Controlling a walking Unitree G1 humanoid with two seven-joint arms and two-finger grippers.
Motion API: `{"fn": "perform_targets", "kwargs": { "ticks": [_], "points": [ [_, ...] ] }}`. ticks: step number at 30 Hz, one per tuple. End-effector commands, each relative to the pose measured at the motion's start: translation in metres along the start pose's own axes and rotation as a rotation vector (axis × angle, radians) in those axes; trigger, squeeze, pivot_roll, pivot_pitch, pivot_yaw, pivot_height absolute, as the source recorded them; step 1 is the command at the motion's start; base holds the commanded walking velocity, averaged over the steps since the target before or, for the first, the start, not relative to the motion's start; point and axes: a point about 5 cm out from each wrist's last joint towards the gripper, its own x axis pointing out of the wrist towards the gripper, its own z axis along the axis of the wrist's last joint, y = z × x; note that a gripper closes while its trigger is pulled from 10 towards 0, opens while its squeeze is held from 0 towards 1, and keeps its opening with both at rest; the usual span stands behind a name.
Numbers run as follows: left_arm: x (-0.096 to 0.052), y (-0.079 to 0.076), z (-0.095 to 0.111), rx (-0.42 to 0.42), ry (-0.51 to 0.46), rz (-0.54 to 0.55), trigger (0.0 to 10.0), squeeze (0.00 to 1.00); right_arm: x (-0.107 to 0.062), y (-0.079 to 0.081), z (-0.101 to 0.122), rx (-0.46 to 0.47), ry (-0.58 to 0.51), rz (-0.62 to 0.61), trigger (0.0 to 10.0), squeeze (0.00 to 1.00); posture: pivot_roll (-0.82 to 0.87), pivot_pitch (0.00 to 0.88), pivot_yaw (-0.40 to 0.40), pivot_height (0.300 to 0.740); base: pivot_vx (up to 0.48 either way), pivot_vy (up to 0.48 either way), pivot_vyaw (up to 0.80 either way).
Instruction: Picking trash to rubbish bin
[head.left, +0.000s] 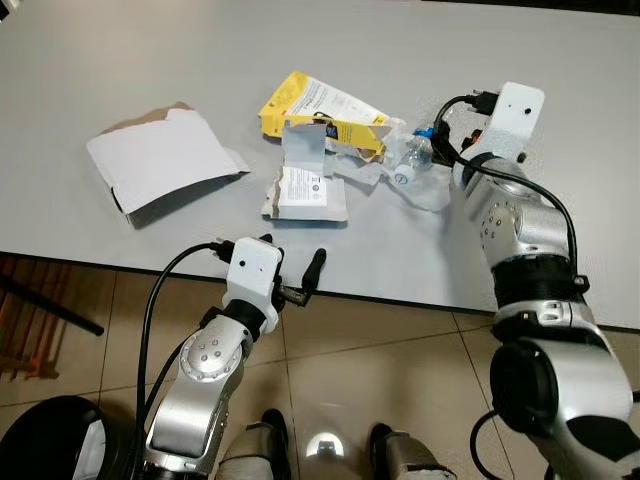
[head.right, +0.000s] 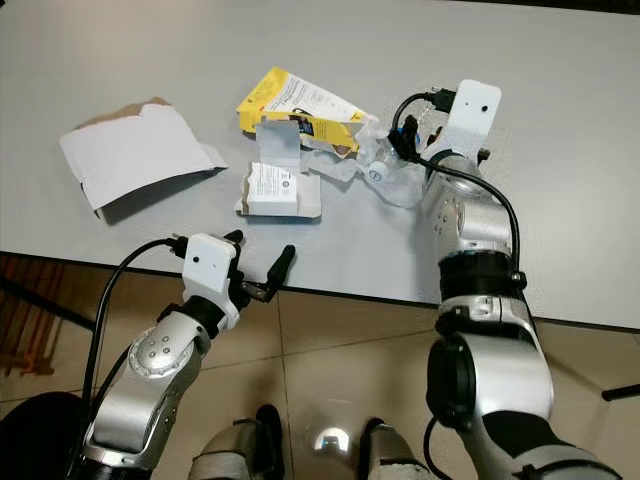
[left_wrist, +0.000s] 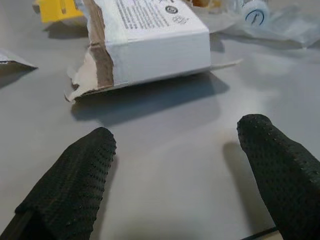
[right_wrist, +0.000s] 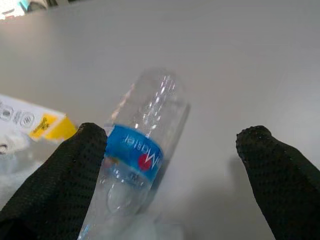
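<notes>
Could slip — the bottle (right_wrist: 142, 160) is clear, round and smooth, and looks light and empty, so a squeeze from the right gripper (right_wrist: 170, 170) might make it roll or pop out sideways. Could also grab the thin clear wrap (head.left: 435, 190) under it by mistake and drag that along. Right gripper wide open, one finger (right_wrist: 75, 170) touching the blue label, the other finger (right_wrist: 275, 175) well apart from it, so nothing held yet. Bottle lying flat on the grey table (head.left: 120, 60), at about 3 o'clock from the table's middle, just beside the yellow box (head.left: 320, 115) and near the torn white box (head.left: 310, 190). Long axis in the head view running from about 7 o'clock to 1 o'clock, white cap (head.left: 404, 176) at the 7 o'clock end, pointing back toward the robot and the torn white box. Left gripper (left_wrist: 175, 165) open too, empty, hovering at the near table edge at about 6 o'clock, aimed at the torn white box. Flat white card (head.left: 160, 160) lying apart at 9 o'clock. Best guess: a slow, centred pinch across the label needed, or the bottle scoots away.
</notes>
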Motion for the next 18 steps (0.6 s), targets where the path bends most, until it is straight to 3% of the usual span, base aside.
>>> {"fn": "perform_targets", "kwargs": {
  "ticks": [1, 13, 14, 18],
  "points": [
    [-0.002, 0.002, 0.004, 0.009, -0.001, -0.004, 10.0, 0.0, 0.003, 0.001, 0.003, 0.033, -0.002, 0.023, 10.0, 0.0, -0.01, 0.301, 0.042, 0.74, 0.0, 0.0, 0.0],
    [-0.009, 0.002, 0.002, 0.021, 0.019, -0.013, 10.0, 0.0, 0.01, 0.015, 0.008, 0.128, 0.024, 0.063, 10.0, 0.0, 0.01, 0.313, 0.049, 0.74, 0.0, 0.0, 0.0],
    [-0.012, 0.003, 0.0, 0.028, 0.032, -0.024, 10.0, 0.0, 0.011, 0.021, 0.005, 0.197, 0.044, 0.085, 10.0, 0.0, 0.01, 0.313, 0.049, 0.74, 0.0, 0.0, 0.0],
    [-0.017, 0.009, -0.003, 0.052, 0.05, -0.032, 10.0, 0.0, 0.01, 0.027, -0.012, 0.261, 0.111, 0.086, 10.0, 0.0, 0.01, 0.313, 0.049, 0.74, 0.0, 0.0, 0.0]
  ]
}}
